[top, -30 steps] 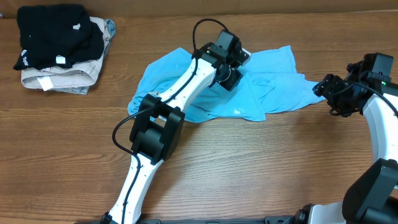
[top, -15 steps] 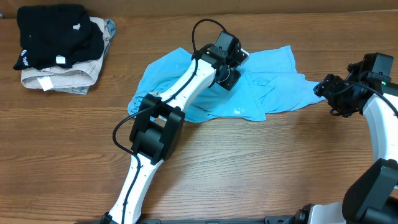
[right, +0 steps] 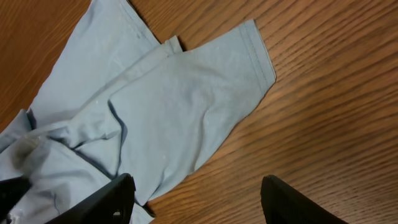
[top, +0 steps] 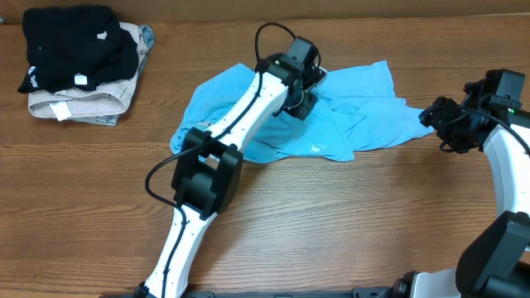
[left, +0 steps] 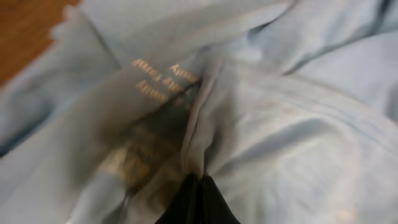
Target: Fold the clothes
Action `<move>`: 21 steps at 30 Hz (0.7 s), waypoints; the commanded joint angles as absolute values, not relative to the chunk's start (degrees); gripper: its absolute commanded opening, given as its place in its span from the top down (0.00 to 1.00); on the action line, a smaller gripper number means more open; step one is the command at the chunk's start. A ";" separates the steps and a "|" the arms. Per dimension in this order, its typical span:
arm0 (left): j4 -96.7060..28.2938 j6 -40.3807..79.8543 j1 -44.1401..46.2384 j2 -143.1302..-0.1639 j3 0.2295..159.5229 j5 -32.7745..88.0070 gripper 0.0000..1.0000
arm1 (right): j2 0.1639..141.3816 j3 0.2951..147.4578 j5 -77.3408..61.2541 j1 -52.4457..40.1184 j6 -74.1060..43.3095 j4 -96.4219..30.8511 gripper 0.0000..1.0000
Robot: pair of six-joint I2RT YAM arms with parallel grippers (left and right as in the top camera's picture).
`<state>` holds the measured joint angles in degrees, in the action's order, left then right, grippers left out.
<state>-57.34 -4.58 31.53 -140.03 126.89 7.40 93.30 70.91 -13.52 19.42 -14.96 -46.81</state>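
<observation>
T-shirt (top: pixel 364 112): light blue, crumpled and spread across the middle of the counter (top: pixel 331 215), with one sleeve (right: pixel 205 106) lying flat at its right end.
Left gripper (top: pixel 304 105): down on the shirt's middle. The jaws are closed on a raised ridge of cloth, which gathers into the black tip in the left wrist view. This is probably to lift and straighten the bunched body.
Right gripper (top: pixel 431 116): held well above the counter, just beside the sleeve end. The jaws are wide apart and hold nothing, likely placed to take that edge.
Writing: pale tan lettering (left: pixel 165 78) shows through the thin fabric, too blurred to read.
Other clothes: a black garment (top: pixel 74 45) sits folded on a beige garment (top: pixel 83 103) at far left, well apart. Their small white tags are too small to read.
</observation>
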 commanded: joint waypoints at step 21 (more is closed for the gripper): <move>-77.52 -3.57 32.27 -110.89 133.84 4.03 0.96 | 98.17 70.43 -15.14 19.55 -16.32 -45.04 0.32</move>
